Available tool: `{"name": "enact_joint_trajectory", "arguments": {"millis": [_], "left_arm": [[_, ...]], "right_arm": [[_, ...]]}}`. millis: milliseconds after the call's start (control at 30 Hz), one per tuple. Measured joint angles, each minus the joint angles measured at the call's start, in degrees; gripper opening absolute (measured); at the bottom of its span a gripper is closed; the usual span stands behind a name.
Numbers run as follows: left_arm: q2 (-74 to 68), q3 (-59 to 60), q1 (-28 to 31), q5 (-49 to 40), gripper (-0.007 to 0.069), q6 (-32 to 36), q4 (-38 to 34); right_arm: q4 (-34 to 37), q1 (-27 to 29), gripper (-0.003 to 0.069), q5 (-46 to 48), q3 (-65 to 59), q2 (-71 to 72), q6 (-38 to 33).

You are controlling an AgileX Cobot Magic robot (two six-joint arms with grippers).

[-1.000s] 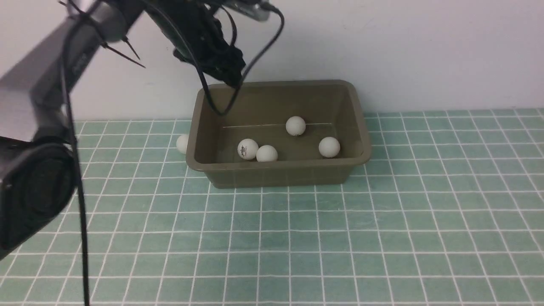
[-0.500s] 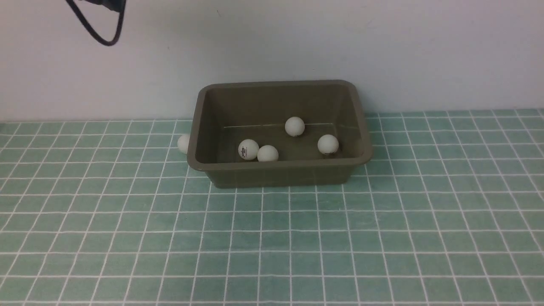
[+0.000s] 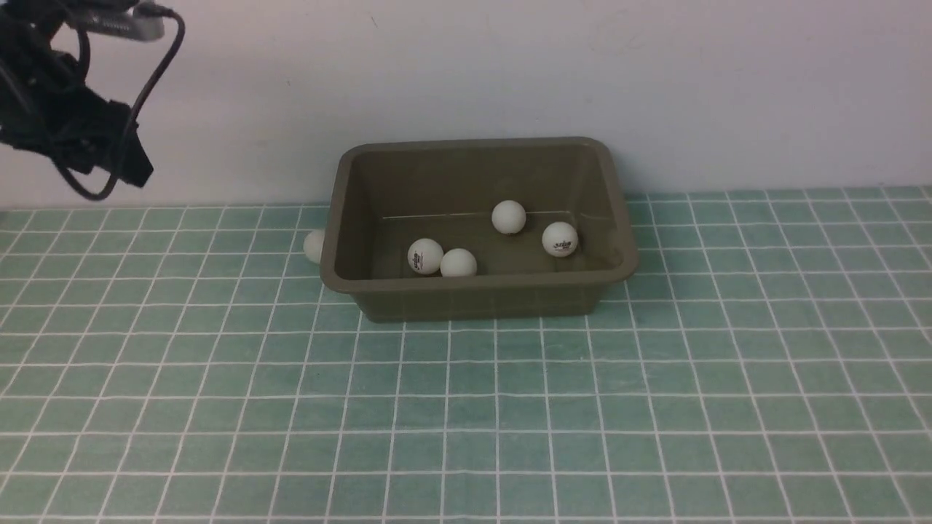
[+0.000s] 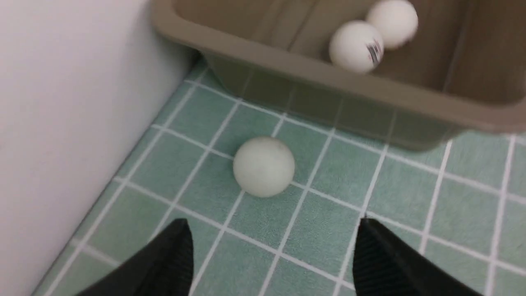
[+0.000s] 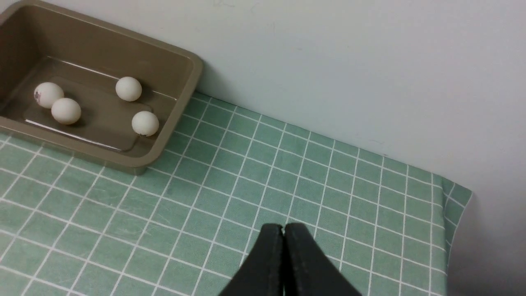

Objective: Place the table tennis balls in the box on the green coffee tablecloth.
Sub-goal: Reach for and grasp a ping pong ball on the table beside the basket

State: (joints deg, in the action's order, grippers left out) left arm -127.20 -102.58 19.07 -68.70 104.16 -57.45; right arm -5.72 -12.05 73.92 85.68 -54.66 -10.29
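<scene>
The olive-brown box (image 3: 480, 291) stands on the green tablecloth (image 3: 466, 407) near the back wall. Several white balls lie inside it, among them one with a logo (image 3: 425, 256) and another with a logo (image 3: 560, 239). One ball (image 3: 314, 246) lies on the cloth against the box's left side. In the left wrist view this ball (image 4: 264, 166) lies just ahead of my open, empty left gripper (image 4: 273, 234). In the front view the left gripper (image 3: 135, 171) hangs high at the far left. My right gripper (image 5: 283, 230) is shut and empty above the cloth, right of the box (image 5: 164, 152).
A white wall (image 3: 655, 87) runs right behind the box. The cloth's right edge (image 5: 452, 205) drops off in the right wrist view. A black cable (image 3: 156, 65) loops beside the left wrist.
My left arm has left the space over the box, swung up out of view, and now hangs at the far left. The rightmost ball in the box has rolled slightly back.
</scene>
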Motion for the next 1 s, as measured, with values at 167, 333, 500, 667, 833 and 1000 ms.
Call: {"name": "enact_joint_trajectory", "arguments": {"millis": [167,333,500,667,833,1000], "left_arm": [[-5.3,0.0,-1.6,0.2,0.0470,11.3,-5.6],[-7.5,0.0,-4.3,4.5,0.0470,12.2,-13.0],[-8.0,0.0,-7.2,9.3,0.0470,12.3,-14.7],[-8.1,0.0,-8.9,13.6,0.0470,12.0,-15.9],[-8.5,0.0,-9.0,15.2,0.0470,9.0,-17.2],[-10.5,0.0,-9.0,14.7,0.0470,5.6,-17.3]], "right_arm": [[0.1,0.0,-0.0018,0.0,0.0,0.0,0.0],[0.1,0.0,-0.0018,0.0,0.0,0.0,0.2],[0.1,0.0,-0.0018,0.0,0.0,0.0,0.2],[0.1,0.0,-0.0018,0.0,0.0,0.0,0.2],[0.2,0.0,-0.0018,0.0,0.0,0.0,0.2],[0.3,0.0,-0.0018,0.0,0.0,0.0,0.2]]}}
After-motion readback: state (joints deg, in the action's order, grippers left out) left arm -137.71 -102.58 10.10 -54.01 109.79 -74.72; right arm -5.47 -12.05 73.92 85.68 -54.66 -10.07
